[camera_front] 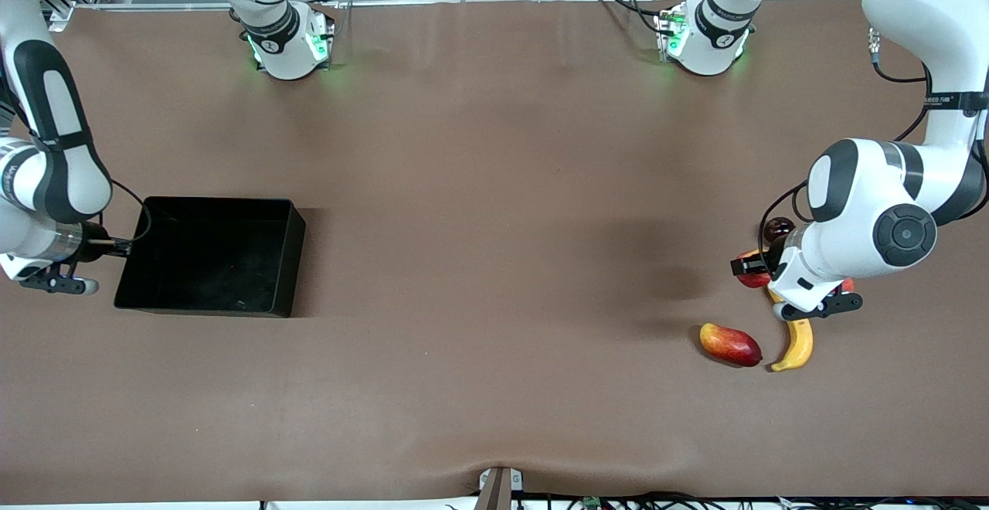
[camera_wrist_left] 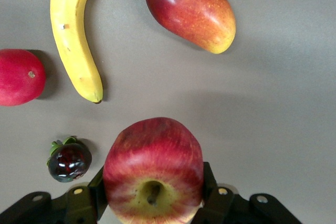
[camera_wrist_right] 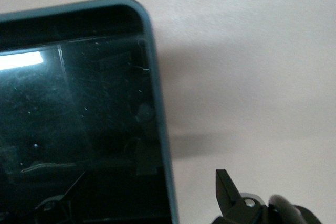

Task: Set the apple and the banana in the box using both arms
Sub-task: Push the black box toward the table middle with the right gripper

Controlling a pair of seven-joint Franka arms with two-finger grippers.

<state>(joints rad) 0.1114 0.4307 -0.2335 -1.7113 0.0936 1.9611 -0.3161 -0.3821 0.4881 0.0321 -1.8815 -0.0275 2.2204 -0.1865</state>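
Banana (camera_front: pixel 799 345) lies on the bench nearest the camera, w/ the left gripper (camera_wrist_left: pixel 153 203) just above, fingers pinching the apple (camera_wrist_left: pixel 153 171), already lifted, so carry it over to the box (camera_front: pixel 287 220). Box looks empty, though its glossy floor is hard to read; right gripper (camera_wrist_right: pixel 157 203) moves in at its wall, fingers spread.

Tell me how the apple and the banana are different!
The apple is round, red with yellow streaks; the banana is long, curved and plain yellow. The apple sits between the left gripper's fingers; the banana lies free on the table, untouched. Neither is in the box.
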